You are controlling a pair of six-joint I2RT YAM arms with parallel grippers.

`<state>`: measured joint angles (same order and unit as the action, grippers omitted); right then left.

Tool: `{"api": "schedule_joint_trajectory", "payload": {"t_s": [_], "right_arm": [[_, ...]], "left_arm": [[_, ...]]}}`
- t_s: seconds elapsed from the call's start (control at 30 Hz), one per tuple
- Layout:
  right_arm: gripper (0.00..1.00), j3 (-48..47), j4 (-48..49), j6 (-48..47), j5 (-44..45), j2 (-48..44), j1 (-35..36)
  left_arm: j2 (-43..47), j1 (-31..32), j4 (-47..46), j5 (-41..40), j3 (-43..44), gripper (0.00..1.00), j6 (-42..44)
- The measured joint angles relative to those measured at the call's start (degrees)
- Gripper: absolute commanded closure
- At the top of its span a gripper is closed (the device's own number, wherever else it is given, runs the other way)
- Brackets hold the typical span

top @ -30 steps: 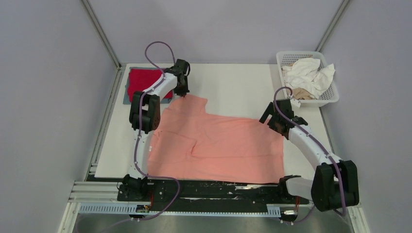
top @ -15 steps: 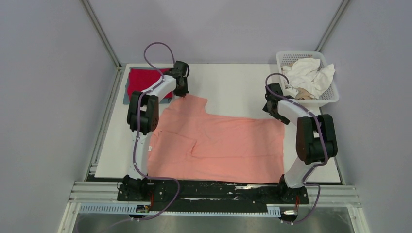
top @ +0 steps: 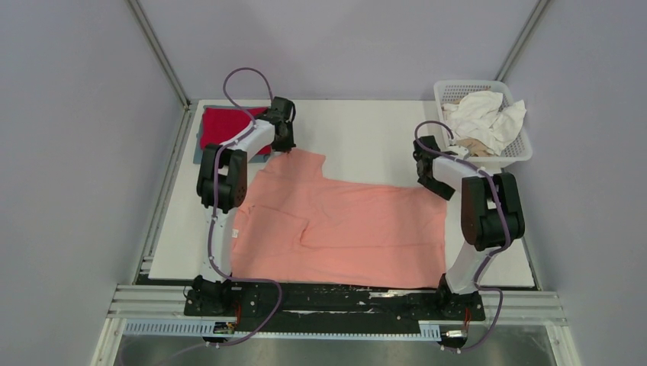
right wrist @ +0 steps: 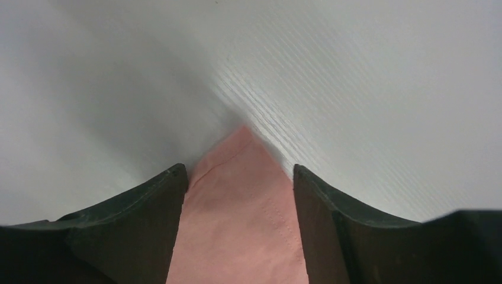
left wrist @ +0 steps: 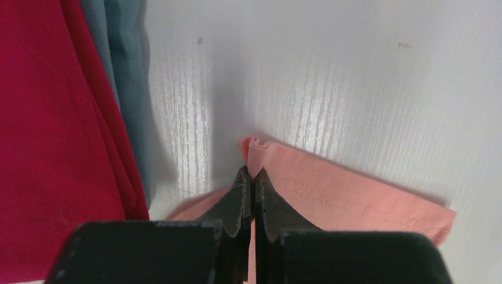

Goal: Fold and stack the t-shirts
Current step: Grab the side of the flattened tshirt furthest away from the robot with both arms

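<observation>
The salmon-pink t-shirt [top: 343,229] lies flat, left of the basket [top: 500,162]. My left gripper's [left wrist: 251,177] jaws pinch its corner beside the red t-shirt — my right gripper's [right wrist: 240,171] jaws stand apart, the corner nearest the basket right between them.

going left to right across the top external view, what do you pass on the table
red t-shirt → left gripper → salmon-pink t-shirt → right gripper → white basket
</observation>
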<state>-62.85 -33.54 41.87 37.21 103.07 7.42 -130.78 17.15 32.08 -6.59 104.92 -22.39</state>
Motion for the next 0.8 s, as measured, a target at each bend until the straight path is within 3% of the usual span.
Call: {"api": "schedule_joint_trajectory", "payload": {"t_s": [0.23, 0.47, 0.57, 0.8], "right_arm": [[0.65, 1.5, -2.3, 0.8, 1.4, -0.9, 0.0], [0.81, 0.5, -3.5, 1.4, 2.0, 0.6, -0.1], [0.99, -0.3, -3.7, 1.7, 2.1, 1.3, -0.3], [1.00, -2.1, -4.5, 2.1, 2.3, 2.3, -0.6]], "left_arm": [[0.2, 0.0, -0.2, 0.1, -0.3, 1.00, 0.0], [0.7, -0.3, -0.2, 0.1, -1.1, 1.00, -0.1], [0.8, -0.5, -0.2, 0.3, -1.2, 1.00, -0.2], [0.8, -1.0, -0.2, 1.6, -1.2, 1.00, -0.2]]}}
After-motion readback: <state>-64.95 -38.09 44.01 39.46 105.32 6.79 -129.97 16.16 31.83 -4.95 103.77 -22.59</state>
